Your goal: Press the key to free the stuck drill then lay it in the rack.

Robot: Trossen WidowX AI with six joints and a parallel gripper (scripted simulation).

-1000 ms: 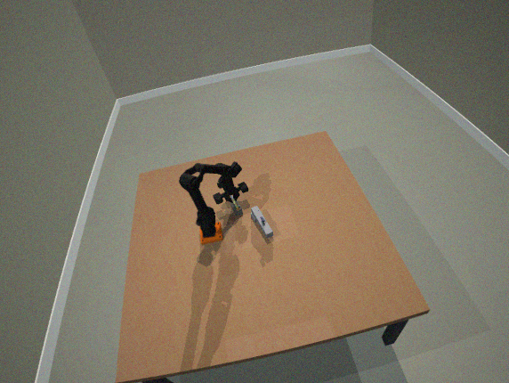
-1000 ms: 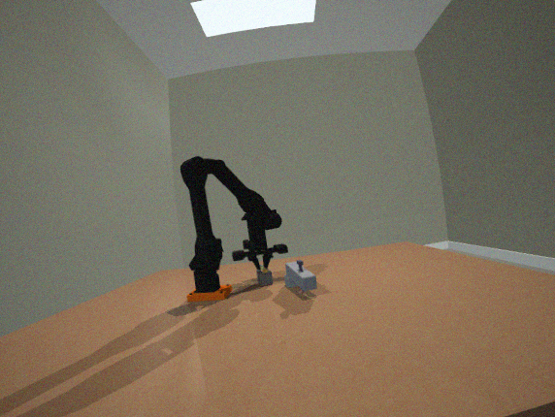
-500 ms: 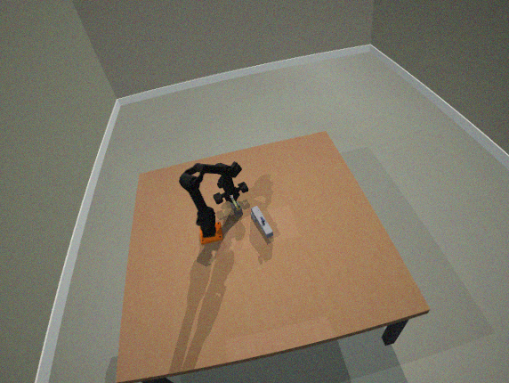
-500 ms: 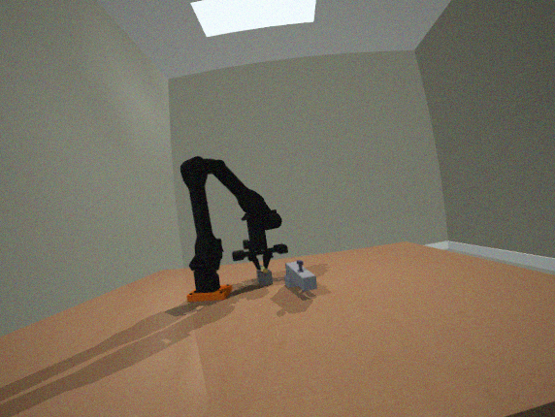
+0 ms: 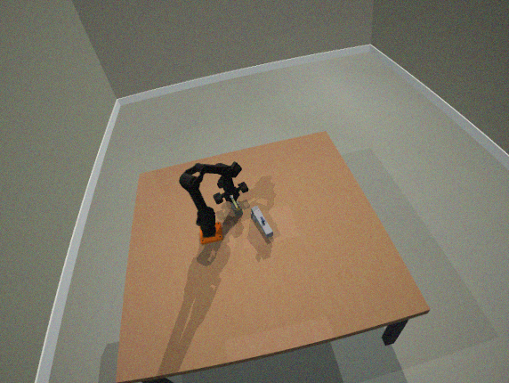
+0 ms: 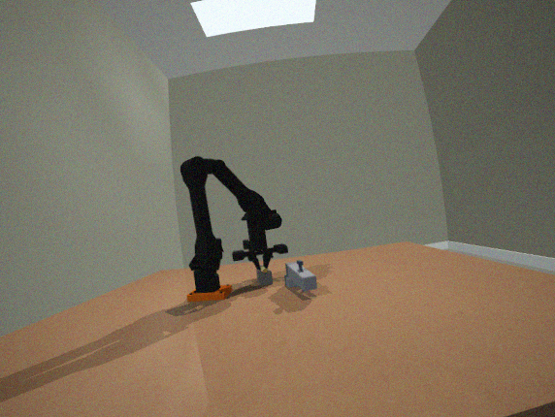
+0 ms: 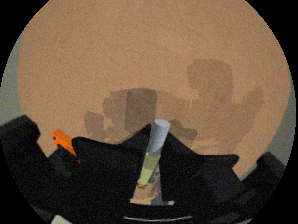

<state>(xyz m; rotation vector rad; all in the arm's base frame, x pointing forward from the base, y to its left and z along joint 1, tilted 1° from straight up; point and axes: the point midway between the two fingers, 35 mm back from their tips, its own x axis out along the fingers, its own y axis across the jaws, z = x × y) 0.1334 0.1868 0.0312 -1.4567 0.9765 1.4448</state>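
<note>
In the exterior view, nearest, a pale block (image 5: 267, 229) (image 6: 308, 282) with a blue key (image 5: 262, 220) (image 6: 300, 265) sits at four o'clock from the gripper (image 5: 233, 200) (image 6: 263, 266) (image 7: 157, 134). Just beyond, its pincer grips the yellow-banded drill (image 5: 236, 204) (image 6: 264, 270) (image 7: 152, 162), tilted, at the small grey rack (image 5: 238, 213) (image 6: 264, 278), six o'clock below. Laying it down seems in hand; next, align, lower and release gently.

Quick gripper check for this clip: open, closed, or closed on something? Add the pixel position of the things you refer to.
Black parallel-jaw gripper (image 5: 232, 198) (image 6: 263, 268) (image 7: 153, 127): closed, holding the slim grey and yellow-green drill (image 5: 236, 204) (image 6: 264, 271) (image 7: 152, 162).
</note>
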